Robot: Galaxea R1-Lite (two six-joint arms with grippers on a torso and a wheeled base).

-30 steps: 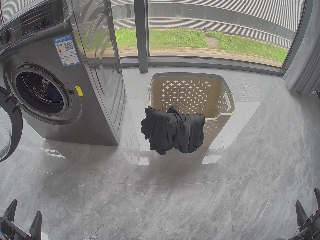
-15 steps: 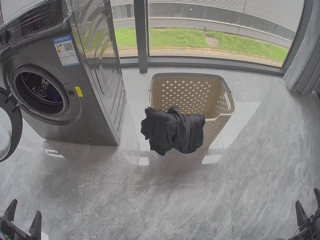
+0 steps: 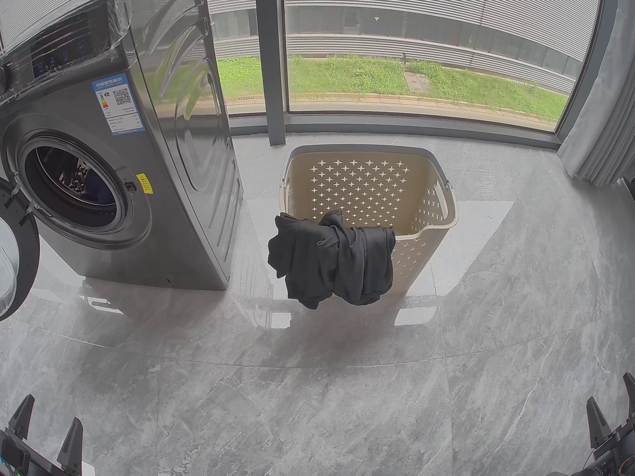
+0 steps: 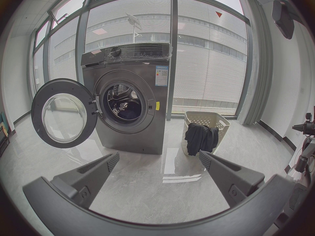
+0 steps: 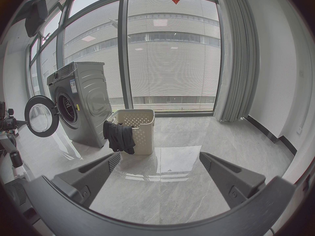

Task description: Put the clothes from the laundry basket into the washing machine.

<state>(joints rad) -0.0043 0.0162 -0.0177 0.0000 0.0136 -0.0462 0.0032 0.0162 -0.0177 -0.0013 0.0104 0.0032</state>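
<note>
Whole robot moved; objects static. Left gripper (image 3: 51,410), right gripper (image 3: 610,389) spread open, empty, well short of laundry basket (image 3: 450,214); clothes (image 3: 331,266) over its near rim, floor (image 3: 331,391) between.

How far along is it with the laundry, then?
Done: the washing machine has its door open, and some clothing seems to lie in the drum. In hand: nothing; the left hand and right hand are both open and empty, far from the basket. Left: the dark garment draped over the basket's front rim has to go in.
</note>
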